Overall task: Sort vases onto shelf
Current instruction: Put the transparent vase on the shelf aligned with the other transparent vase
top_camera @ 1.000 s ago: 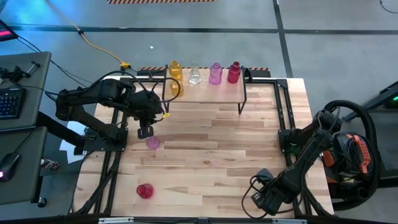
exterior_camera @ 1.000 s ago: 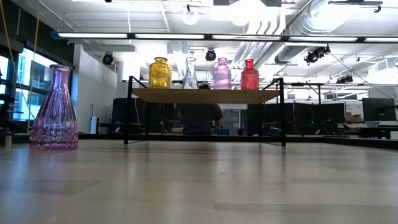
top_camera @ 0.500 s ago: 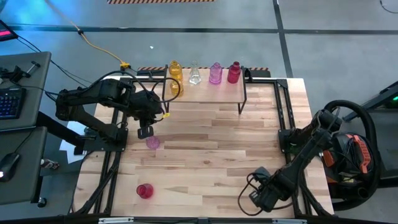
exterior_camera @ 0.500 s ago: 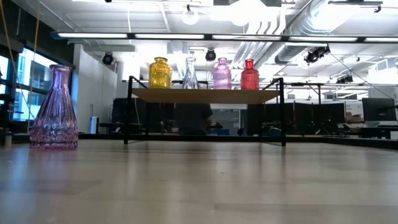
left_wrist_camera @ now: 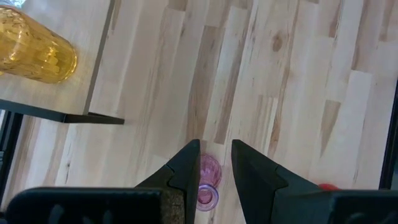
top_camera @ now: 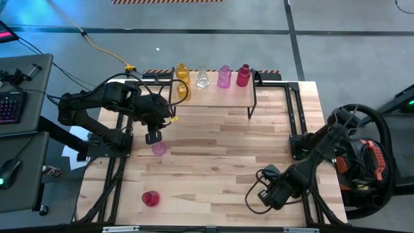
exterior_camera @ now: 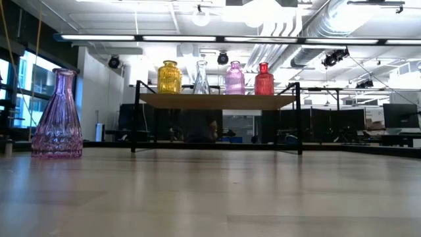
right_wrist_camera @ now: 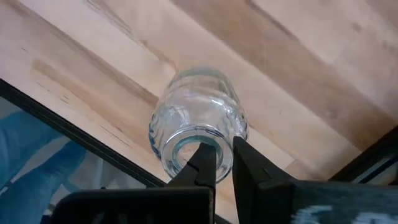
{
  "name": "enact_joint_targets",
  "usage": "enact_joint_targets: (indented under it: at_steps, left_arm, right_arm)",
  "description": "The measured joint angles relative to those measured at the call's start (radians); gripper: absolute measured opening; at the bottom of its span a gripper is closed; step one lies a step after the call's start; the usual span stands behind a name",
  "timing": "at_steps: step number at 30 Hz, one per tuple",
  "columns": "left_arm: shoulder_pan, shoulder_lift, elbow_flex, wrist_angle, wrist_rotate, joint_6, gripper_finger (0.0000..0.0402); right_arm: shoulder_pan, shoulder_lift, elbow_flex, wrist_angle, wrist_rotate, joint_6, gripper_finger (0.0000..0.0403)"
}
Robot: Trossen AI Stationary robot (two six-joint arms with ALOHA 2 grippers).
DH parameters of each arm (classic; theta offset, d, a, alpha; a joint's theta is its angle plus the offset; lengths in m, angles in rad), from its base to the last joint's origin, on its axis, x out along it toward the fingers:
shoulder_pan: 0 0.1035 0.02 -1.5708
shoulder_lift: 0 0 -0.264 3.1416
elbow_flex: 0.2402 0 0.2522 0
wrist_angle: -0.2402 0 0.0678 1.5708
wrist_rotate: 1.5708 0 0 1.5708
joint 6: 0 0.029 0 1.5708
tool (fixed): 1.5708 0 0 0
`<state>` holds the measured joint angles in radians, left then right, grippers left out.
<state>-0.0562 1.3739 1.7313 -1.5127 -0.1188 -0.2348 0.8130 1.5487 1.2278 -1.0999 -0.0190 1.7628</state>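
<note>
Wood surface point(top_camera: 226, 149), office room behind. 4 vases on the shelf point(top_camera: 213, 94). Right hand point(right_wrist_camera: 216, 163) pinches a clear vase's point(right_wrist_camera: 198, 130) rim near the front edge; left hand point(top_camera: 152, 136), slightly parted, empty, hovers over the pink vase point(top_camera: 158, 148).

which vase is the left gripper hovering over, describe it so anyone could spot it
Start at the shelf at the table's far edge, then come forward from its left legs. There, under the left gripper, a pink vase stands upright on the tabletop, the only pink one off the shelf.
</note>
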Motion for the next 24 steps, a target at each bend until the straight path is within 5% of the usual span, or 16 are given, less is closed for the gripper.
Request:
enact_joint_targets:
  at_steps: [13,24]
  left_arm:
    - [0.0,0.0,0.0,-0.001,0.0,0.0,0.0082]
    - [0.031,0.0,0.0,-0.013,-0.05,-0.012,0.0082]
  right_arm:
    - [-0.178,-0.116,0.0,-0.017,0.084,-0.246,0.0]
    - [-0.463,-0.162,0.02,-0.006,0.08,-0.594,0.0]
